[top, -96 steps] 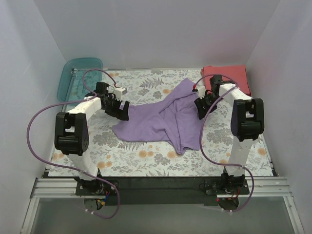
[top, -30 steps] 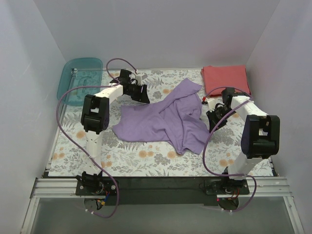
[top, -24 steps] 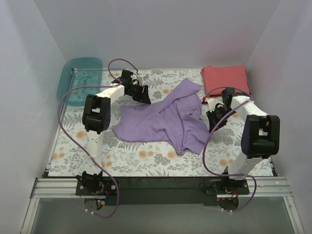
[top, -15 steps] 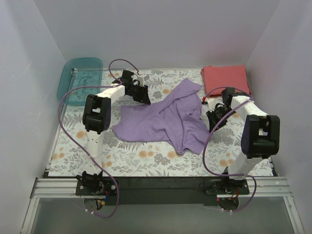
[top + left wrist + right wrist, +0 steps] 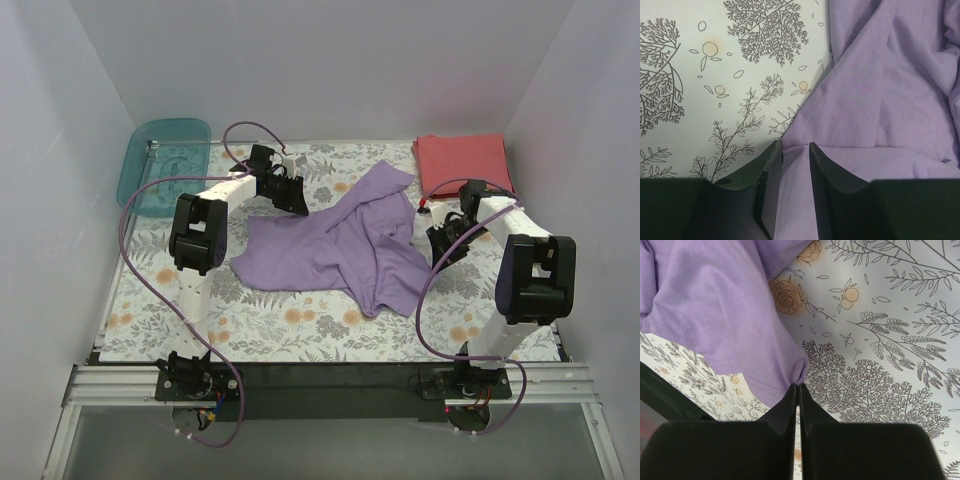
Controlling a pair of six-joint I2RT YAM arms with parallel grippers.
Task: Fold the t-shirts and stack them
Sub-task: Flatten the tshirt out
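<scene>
The lavender t-shirt lies crumpled and spread over the middle of the floral table. The coral-red t-shirt lies folded flat at the far right corner. My left gripper is at the lavender shirt's far left edge. In the left wrist view its jaws are part open over a raised fold of the shirt, and cloth fills the gap. My right gripper is at the shirt's right edge. Its fingertips pinch the bunched hem of the shirt.
A teal translucent bin stands at the far left corner. The floral table cover shows bare in front of the lavender shirt. White walls close in the left, right and back sides.
The left arm swung from the shirt's left side to its far edge, and its jaws narrowed over a fold. The right gripper moved to the right hem and shifted slightly, now pinching it.
</scene>
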